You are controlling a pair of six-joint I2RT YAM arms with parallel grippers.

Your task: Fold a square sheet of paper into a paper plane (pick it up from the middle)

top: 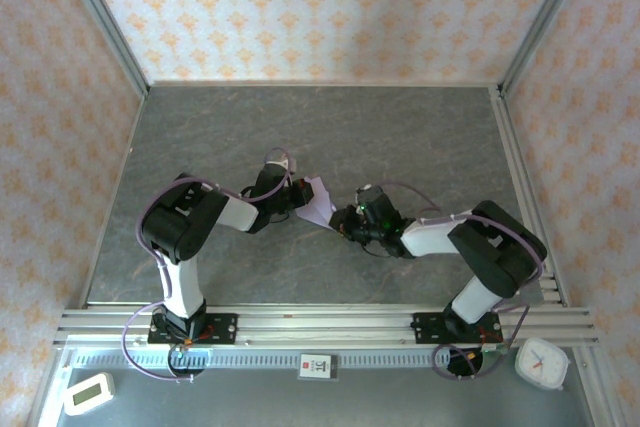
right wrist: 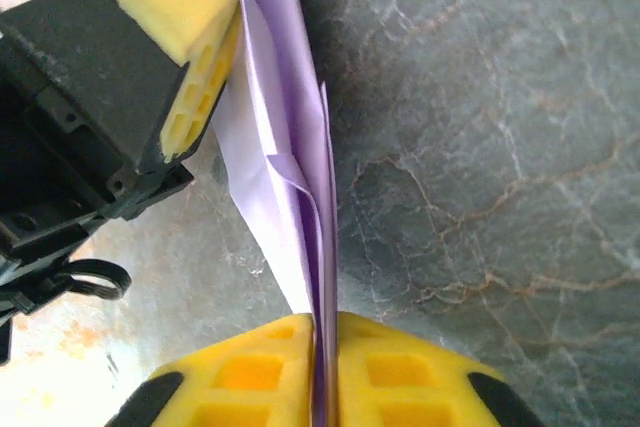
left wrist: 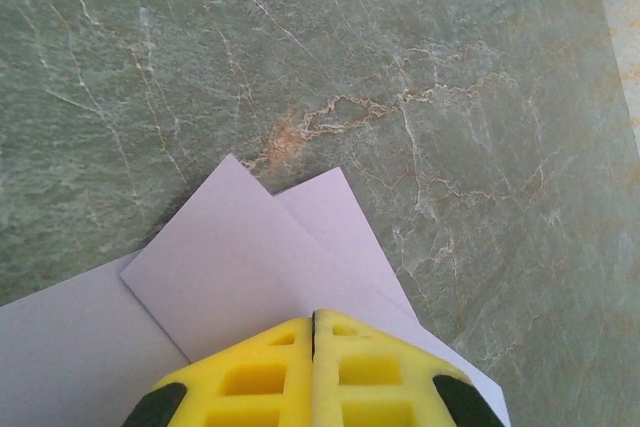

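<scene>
The square sheet of paper (top: 318, 201) is pale lilac, partly folded into overlapping layers, and is held up over the middle of the grey marble table (top: 400, 137). My right gripper (top: 347, 219) is shut on it; in the right wrist view the paper (right wrist: 285, 127) runs edge-on between the yellow pads, with the gripper (right wrist: 323, 322) pinching its lower end. My left gripper (top: 298, 197) is shut, its tips (left wrist: 313, 319) meeting against the broad face of the paper (left wrist: 240, 257). No paper shows in its jaw line. Its yellow finger (right wrist: 195, 47) touches the sheet's left side.
An aluminium rail (top: 320, 325) carries both arm bases along the near edge. A white clock (top: 543, 362) lies at the near right, a white timer (top: 88, 393) at the near left. Patterned walls and metal posts (top: 105, 22) bound the table.
</scene>
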